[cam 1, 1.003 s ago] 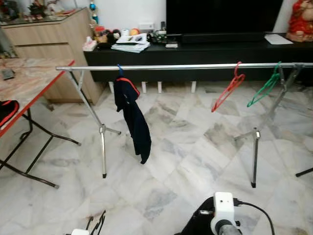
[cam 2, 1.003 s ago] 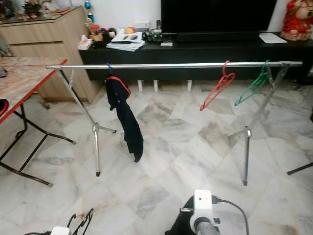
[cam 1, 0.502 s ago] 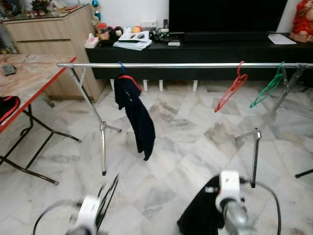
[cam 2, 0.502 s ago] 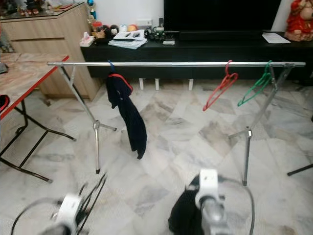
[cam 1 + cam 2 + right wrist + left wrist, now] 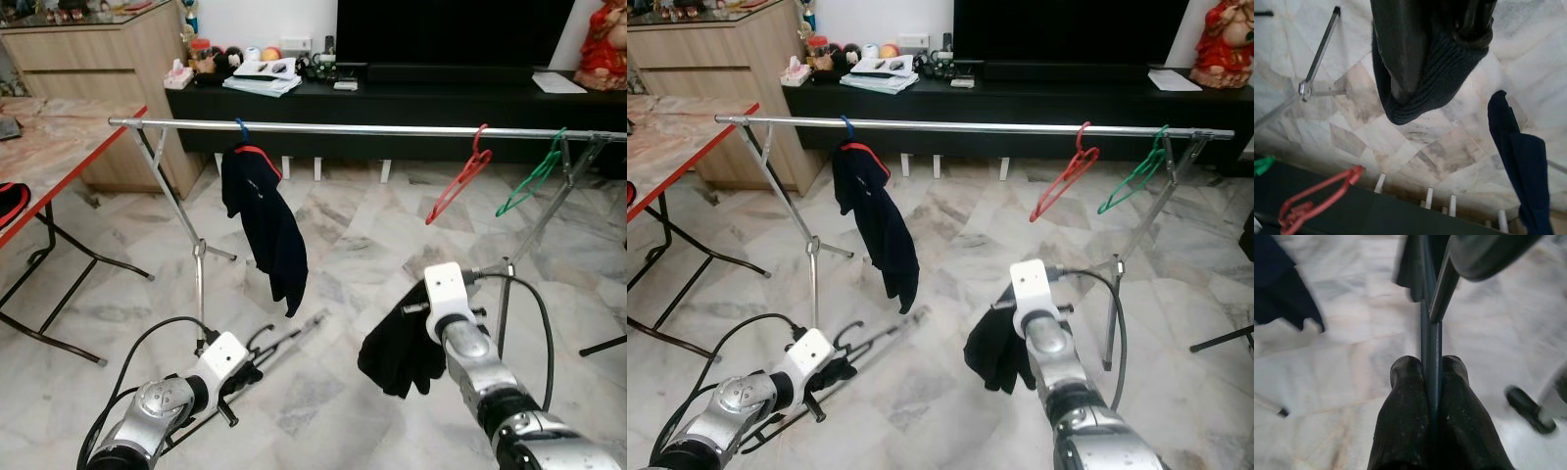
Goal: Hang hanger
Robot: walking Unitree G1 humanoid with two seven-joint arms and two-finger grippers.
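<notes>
Our left gripper (image 5: pixel 257 354) is pinched tight on a black hanger (image 5: pixel 284 340), low over the marble floor (image 5: pixel 333 264). Our right gripper (image 5: pixel 416 328) clutches a dark garment (image 5: pixel 400 351), beside the rack's right leg (image 5: pixel 507 294). On the steel rail (image 5: pixel 372 128) we see a navy shirt (image 5: pixel 263 227), then bare rail before the red hanger (image 5: pixel 458 178) and green hanger (image 5: pixel 534 176).

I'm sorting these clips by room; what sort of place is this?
Most likely a home living room: a long black TV console under a dark screen, marble floor tiles, and a metal clothes rail with hangers set up indoors.
</notes>
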